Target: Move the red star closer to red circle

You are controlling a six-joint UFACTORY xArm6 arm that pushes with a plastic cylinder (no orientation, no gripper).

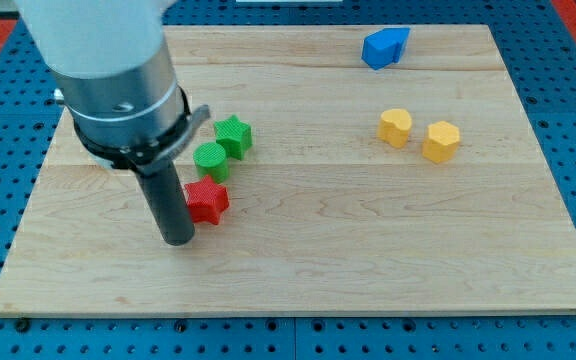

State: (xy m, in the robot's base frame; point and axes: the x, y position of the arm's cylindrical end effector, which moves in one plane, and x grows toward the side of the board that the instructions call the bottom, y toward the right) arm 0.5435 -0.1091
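My tip [178, 240] is a bare rod with no pincer to open or close; it rests against the view's-left side of the small red star-shaped block [207, 200], apparently placed to shove it rightward. No red circle is visible. A star has no long axis; one point aims up toward the touching green cylinder block [210, 160] on the wooden surface [368, 250].

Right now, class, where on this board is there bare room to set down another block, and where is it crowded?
Bare wood runs along the board's bottom strip, and through the middle between the red star and the yellow blocks. It is crowded at the view's left: my tip sits against the red star, with the green circle and green star packed above. The blue block sits at the top edge.
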